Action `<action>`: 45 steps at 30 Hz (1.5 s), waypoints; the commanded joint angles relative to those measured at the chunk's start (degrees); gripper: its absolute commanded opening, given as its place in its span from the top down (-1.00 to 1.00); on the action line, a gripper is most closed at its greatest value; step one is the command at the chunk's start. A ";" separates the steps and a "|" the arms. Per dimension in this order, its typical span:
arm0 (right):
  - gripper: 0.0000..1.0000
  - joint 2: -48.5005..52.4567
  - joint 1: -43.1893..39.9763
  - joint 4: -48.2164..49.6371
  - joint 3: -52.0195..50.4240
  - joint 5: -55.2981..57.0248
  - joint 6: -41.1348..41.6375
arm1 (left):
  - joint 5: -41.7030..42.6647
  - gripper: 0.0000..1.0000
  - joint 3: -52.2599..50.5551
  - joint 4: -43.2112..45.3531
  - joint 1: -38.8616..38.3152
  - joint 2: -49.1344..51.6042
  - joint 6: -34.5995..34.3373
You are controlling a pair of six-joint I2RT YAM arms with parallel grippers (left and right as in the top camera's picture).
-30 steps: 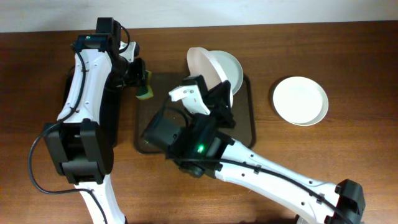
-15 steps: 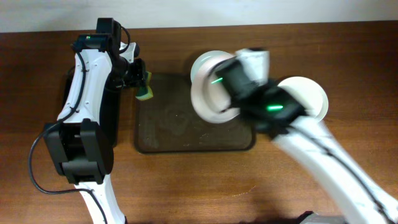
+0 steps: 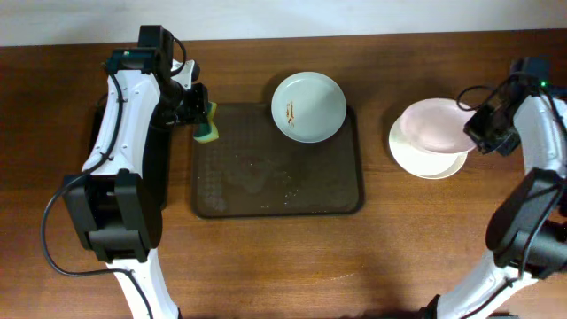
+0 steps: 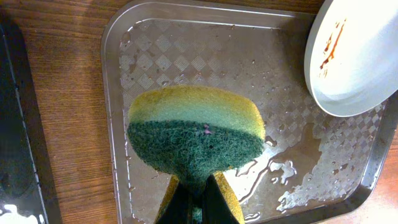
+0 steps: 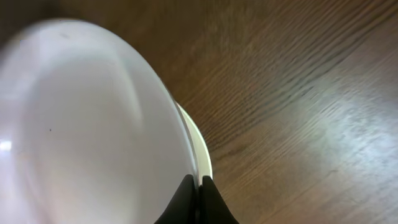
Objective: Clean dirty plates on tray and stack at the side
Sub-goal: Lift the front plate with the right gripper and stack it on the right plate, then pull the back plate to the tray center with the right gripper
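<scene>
While the right gripper [image 5: 198, 190] pinches a round white plate [image 3: 432, 126] over a second white plate [image 3: 423, 163] right of the brown textured tray [image 3: 266, 182], smeared pale plate [image 3: 308, 106] overhanging its far rim, left gripper [image 4: 194, 198] squeezing yellow-green sponge [image 4: 196, 134], jaws mostly hidden.

overhead cam sits above the table [image 3: 399, 248] looking straight down, far enough back to catch both arms and the whole tray [image 3: 266, 177]; left wrist cam points down from close up, sponge [image 4: 196, 134] filling the middle, and it shares the tray and the smeared plate [image 4: 357, 62] with overhead; right wrist cam is super close and slanted, upper plate [image 5: 81, 124] hogging the left, sharing just that plate, the lower one and the wood with overhead
</scene>
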 commanded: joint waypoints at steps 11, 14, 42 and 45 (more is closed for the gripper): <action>0.16 1.25 11.19 -2.29 0.11 -13.79 -7.89 | 0.04 0.99 0.42 0.37 0.02 -0.13 1.09; 0.17 1.25 20.61 5.14 0.11 -13.79 -6.34 | 0.04 0.99 0.42 0.37 0.02 -0.13 1.07; 0.76 12.28 45.35 0.57 0.37 -10.93 8.35 | -2.78 0.99 0.42 1.46 -2.99 -0.13 1.09; -0.06 10.32 43.52 0.39 5.27 -11.28 -2.45 | -2.78 0.99 0.42 1.49 -2.99 -0.13 1.09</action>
